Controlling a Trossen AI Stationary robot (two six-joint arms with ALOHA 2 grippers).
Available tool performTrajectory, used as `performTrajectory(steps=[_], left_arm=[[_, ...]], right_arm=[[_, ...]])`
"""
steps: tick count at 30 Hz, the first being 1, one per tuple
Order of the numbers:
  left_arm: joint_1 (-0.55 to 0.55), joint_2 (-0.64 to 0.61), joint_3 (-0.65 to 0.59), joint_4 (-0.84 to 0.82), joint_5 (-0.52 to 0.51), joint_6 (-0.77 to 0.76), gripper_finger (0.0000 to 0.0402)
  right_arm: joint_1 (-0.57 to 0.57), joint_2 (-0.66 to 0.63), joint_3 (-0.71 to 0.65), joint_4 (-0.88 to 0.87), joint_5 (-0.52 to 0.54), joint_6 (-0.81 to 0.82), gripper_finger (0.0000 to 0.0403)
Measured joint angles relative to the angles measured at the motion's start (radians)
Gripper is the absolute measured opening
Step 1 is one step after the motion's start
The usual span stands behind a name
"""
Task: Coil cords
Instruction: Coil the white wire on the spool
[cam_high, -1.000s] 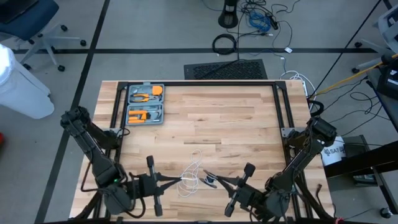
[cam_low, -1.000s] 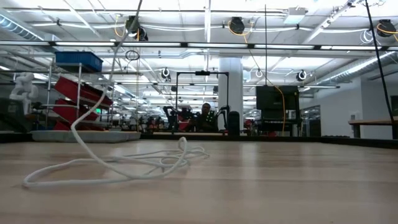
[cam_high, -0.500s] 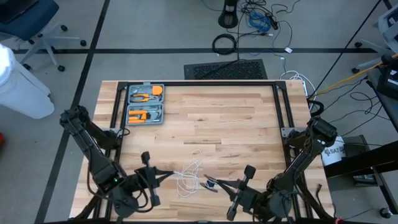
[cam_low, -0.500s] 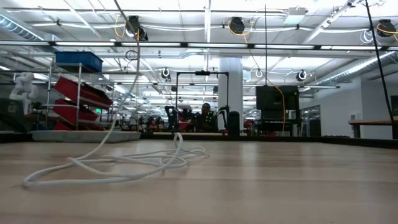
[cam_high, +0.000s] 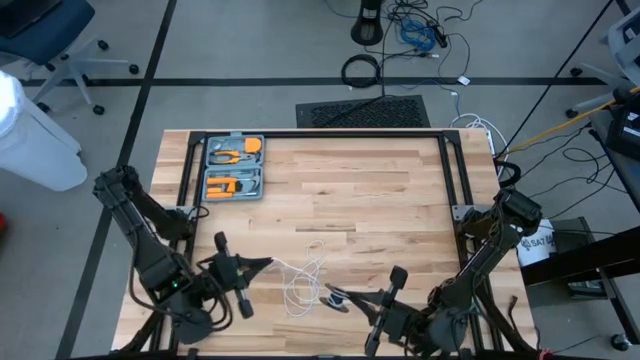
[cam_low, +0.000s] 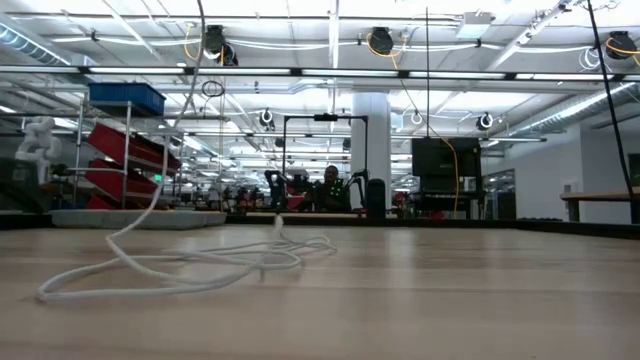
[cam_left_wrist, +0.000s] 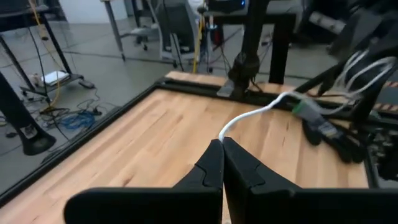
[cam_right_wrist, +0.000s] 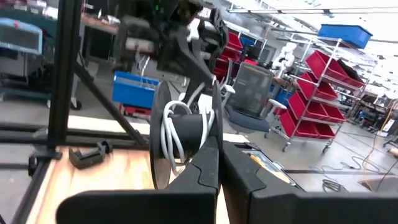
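Since a second ago the left gripper (cam_high: 266, 262) has moved mostly toward the table's far edge and slightly left, drawing its end of the white cord (cam_high: 300, 280) with it. Cord: thin, white, pliant; a slack tangle of loops (cam_low: 200, 265) rests on the near middle of the table (cam_high: 380, 200), between the two arms. One end rises to the left gripper, whose fingers are pressed together on the strand (cam_left_wrist: 249, 119). The other end is wound in a few turns on the small black-and-silver reel (cam_right_wrist: 180, 137), which the right gripper (cam_high: 350, 296) holds pinched between closed fingers, just off the table's near edge side of the tangle. Key relation: cord runs roughly left to right, from the left gripper across the loose heap to the reel, with the heap nearer the reel than the left gripper's fingertips are. Judgement: most of the length is not yet on the reel; coiling has barely started. Next move likely calls for the left arm to carry its strand round the reel while the right keeps it steady; slack loops could snag or knot. Grey tool case (cam_high: 234, 168) with orange tools sits well apart at the far left corner, untouched.
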Motion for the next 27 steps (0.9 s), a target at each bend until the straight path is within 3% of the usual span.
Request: performTrajectory(steps=[14,23,27], left_arm=[[-0.060,0.008,0.000,0.470,-0.004,0.430,0.0001],[-0.009,0.038,0.000,0.541,0.022,0.449,0.0001],[0.030,0.063,0.000,0.655,0.064,0.525,0.0001]], right_arm=[[-0.075,0.000,0.000,-0.163,0.049,0.146,0.0000],[-0.095,0.000,0.000,-0.206,0.048,0.208,0.0000],[-0.104,0.000,0.000,-0.227,0.048,0.230,0.0000]])
